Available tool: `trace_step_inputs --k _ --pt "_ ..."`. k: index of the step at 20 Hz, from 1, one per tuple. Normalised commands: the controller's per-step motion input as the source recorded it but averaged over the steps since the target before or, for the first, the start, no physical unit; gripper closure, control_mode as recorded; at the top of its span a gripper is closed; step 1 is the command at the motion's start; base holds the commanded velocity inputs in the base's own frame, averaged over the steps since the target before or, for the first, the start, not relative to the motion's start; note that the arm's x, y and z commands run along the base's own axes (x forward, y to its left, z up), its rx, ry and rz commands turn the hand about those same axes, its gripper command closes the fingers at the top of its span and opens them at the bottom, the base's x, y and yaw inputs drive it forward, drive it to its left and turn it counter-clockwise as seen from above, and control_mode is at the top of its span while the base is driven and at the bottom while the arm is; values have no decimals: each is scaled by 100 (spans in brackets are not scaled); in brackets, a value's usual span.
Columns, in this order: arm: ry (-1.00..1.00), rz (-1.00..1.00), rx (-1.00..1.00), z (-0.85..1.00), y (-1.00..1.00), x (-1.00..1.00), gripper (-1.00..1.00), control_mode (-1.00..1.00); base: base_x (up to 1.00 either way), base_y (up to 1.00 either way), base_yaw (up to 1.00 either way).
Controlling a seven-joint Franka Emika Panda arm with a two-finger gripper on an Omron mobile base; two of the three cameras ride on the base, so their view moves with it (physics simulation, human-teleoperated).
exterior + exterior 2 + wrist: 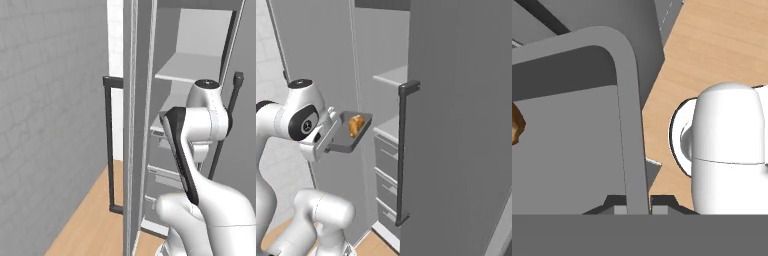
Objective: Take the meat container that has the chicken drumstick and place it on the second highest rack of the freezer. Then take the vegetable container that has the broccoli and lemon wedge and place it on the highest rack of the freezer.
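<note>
The meat container (351, 135) is a shallow grey tray held up in the air and slightly tilted, with the orange-brown chicken drumstick (356, 125) lying in it. My gripper (332, 137) is shut on the tray's near rim. In the hand view, the gripper (638, 202) pinches the rim (626, 110), and the drumstick (516, 127) shows at the left edge. The freezer (381, 40) stands open just right of the tray. Its highest rack (393, 76) sits above tray level, and the second rack (388, 127) is about level with the tray. The vegetable container, broccoli and lemon wedge are out of view.
Grey drawers (387, 157) fill the freezer below the racks. A large grey door with a dark bar handle (401, 150) stands close on the right. The open door's edge (135, 125) rises left of my arm, and the wood floor (722, 45) lies below.
</note>
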Motion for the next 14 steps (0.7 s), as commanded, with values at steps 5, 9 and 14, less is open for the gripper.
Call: trace_step_inputs --k 5,9,14 --pt "0 0 0 0 0 0 100 100 33 -30 -1" --pt "0 0 0 0 0 0 100 100 46 -1 -7" --pt "0 0 0 0 0 0 100 100 38 8 -11"
